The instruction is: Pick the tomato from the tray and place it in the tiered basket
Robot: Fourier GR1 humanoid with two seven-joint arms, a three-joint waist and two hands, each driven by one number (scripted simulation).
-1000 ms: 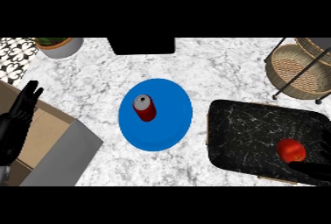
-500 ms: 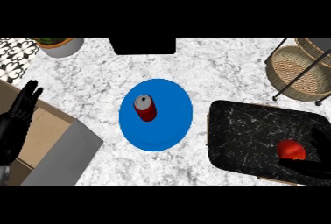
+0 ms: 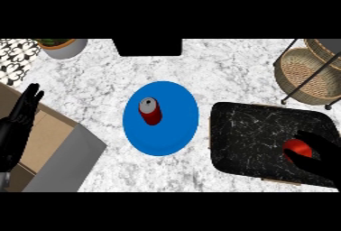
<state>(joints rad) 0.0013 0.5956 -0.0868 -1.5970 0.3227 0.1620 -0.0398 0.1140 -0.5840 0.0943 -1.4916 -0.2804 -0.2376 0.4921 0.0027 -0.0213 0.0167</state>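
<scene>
The red tomato (image 3: 296, 146) lies on the right part of the black marbled tray (image 3: 253, 131) at the lower right. My right hand (image 3: 324, 155) comes in from the right edge over the tray. It is open, with dark fingers (image 3: 310, 136) spread above and below the tomato and partly covering it. The tiered wicker basket (image 3: 307, 74) on its black wire frame stands at the upper right, beyond the tray. My left hand (image 3: 17, 130) rests open at the left edge, fingers up, over a cardboard box.
A blue plate (image 3: 170, 135) in the middle carries a red can (image 3: 150, 111) standing on it. A cardboard box (image 3: 50, 151) fills the lower left. A potted plant (image 3: 63, 47) and a black object (image 3: 148, 46) sit along the far edge.
My right hand has slid in from the lower right corner across the tray and now reaches round the tomato, hiding part of it. The left hand is still.
</scene>
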